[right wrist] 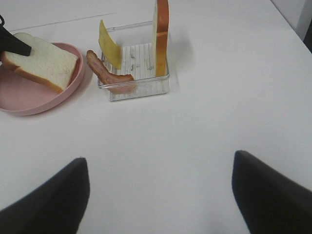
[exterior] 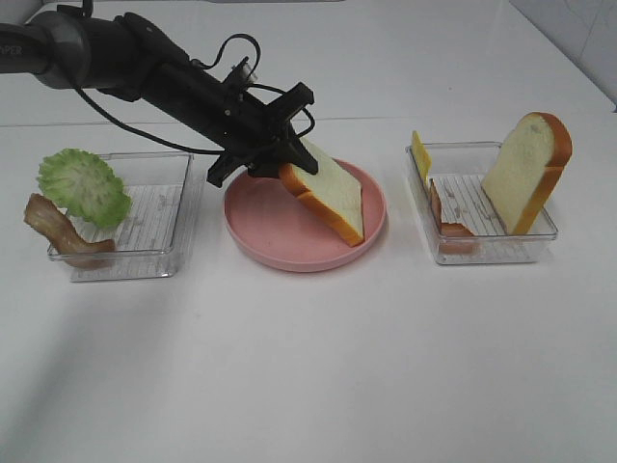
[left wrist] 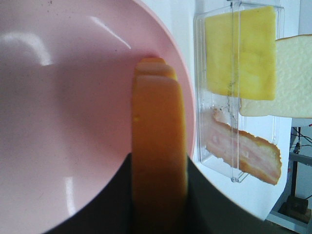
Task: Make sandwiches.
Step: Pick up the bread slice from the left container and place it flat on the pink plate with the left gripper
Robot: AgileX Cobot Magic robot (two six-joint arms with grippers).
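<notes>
Clamped narrow in the left gripper [exterior: 280, 159]: a bread slice [exterior: 333, 193], gripped by the crust and tilted, with the low end down at the plate [exterior: 260, 241] below (contact unclear). Farther out past the fingertips, a tray [exterior: 540, 246] with cheese [exterior: 420, 154], bacon [exterior: 448, 217] and a second slice [exterior: 525, 169]. Spread wide at the right gripper [right wrist: 160, 158], gripping nothing, with the same tray well ahead.

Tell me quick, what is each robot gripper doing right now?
The left gripper is shut on the bread slice, tilted over the pink plate.
The right gripper is open, holding nothing.
</notes>
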